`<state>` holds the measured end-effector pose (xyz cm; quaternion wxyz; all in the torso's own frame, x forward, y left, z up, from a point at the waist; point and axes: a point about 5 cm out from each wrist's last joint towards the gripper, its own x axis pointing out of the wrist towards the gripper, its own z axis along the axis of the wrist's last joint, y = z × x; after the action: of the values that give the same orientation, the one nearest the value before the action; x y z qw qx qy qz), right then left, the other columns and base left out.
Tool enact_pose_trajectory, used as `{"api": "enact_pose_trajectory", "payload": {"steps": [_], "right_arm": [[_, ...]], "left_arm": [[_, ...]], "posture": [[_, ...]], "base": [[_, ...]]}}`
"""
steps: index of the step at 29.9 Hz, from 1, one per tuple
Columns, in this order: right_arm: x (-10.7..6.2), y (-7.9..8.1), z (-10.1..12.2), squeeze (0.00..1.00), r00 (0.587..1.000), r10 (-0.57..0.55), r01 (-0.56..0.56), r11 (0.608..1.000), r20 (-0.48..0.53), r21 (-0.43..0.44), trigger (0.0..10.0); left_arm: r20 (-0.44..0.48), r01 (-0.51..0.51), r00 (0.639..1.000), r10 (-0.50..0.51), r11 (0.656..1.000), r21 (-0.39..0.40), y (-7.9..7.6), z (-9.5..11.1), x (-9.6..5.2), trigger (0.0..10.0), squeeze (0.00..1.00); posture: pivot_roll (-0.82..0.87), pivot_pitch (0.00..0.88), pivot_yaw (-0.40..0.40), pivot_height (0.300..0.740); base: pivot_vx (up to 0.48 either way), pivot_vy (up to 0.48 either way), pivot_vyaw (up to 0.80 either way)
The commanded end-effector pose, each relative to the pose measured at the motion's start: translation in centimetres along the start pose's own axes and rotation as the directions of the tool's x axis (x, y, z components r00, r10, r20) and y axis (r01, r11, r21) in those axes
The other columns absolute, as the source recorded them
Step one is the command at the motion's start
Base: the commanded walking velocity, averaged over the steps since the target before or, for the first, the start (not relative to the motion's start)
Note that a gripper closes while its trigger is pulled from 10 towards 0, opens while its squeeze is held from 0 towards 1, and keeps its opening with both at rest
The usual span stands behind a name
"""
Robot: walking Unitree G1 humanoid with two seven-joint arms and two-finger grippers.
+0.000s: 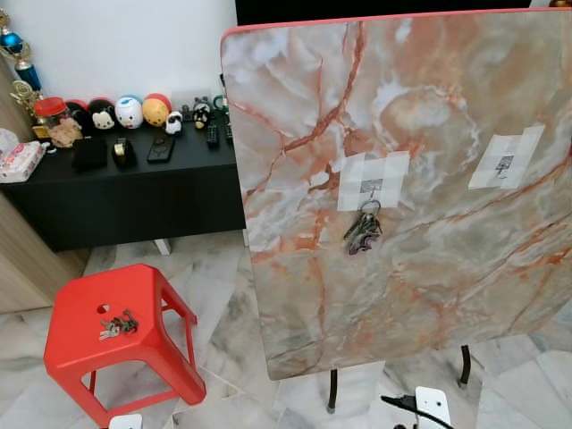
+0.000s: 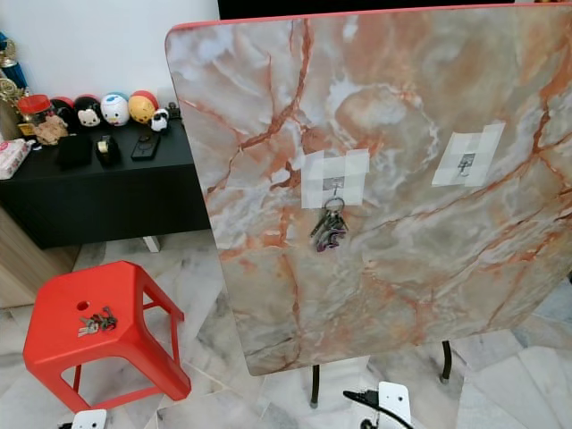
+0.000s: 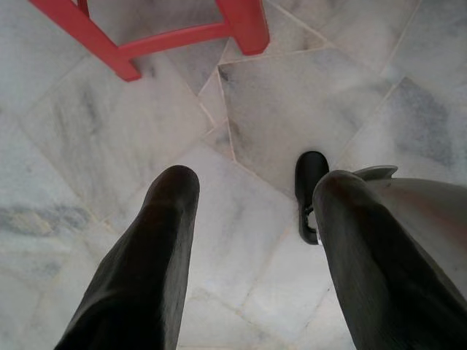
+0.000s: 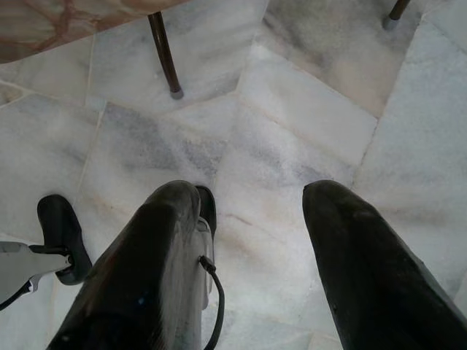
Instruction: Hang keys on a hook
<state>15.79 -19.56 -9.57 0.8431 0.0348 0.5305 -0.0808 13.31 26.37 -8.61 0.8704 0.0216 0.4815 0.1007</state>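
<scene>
Two bunches of keys were in sight. One bunch [image 1: 363, 231] hung from a small hook [image 1: 369, 189] taped with white tape to the upright marble-patterned board [image 1: 429, 107]; a second hook [image 1: 504, 164] further to the robot's right, also taped on, carried nothing. The other bunch [image 1: 117, 325] lay flat on the seat of the red plastic stool [image 1: 71, 344], which stood on the marble floor [image 1: 223, 313] to the left of the board. The left pincer [image 3: 252, 248] hung low over the floor tiles near the stool's legs, its black fingers apart and holding nothing. The right pincer [image 4: 248, 240] hung likewise beside the board's dark metal legs [image 4: 165, 55], fingers apart.
</scene>
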Motion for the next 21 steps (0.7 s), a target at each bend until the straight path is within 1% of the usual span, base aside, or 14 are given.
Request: {"api": "enact_pose_trajectory", "payload": {"steps": [1, 12, 21], "right_arm": [[0.0, 0.2, -0.3, 0.00, 1.000, 0.005, -0.005, 1.000, -0.003, 0.000, 10.0], [-0.1, -0.1, -1.2, 0.00, 1.000, 0.008, -0.008, 1.000, -0.025, -0.002, 10.0], [-0.1, -0.2, -1.6, 0.00, 0.999, 0.014, -0.014, 1.000, -0.031, 0.001, 10.0]], "left_arm": [[-0.016, -0.001, 1.000, 0.000, 1.000, -0.018, 0.1, -0.2, 0.0, 10.0, 0.00], [-0.014, -0.002, 1.000, 0.001, 0.999, -0.036, 0.0, -0.1, 0.0, 10.0, 0.00], [-0.012, -0.018, 1.000, 0.018, 0.999, -0.032, 0.7, 0.1, 0.0, 10.0, 0.00]], "posture": [[-0.04, 0.000, 0.000, 0.740], [-0.02, 0.000, -0.004, 0.740], [-0.02, 0.000, 0.019, 0.740]], "base": [[0.000, 0.000, 0.00], [0.000, 0.000, 0.00], [0.000, 0.269, 0.00]]}}
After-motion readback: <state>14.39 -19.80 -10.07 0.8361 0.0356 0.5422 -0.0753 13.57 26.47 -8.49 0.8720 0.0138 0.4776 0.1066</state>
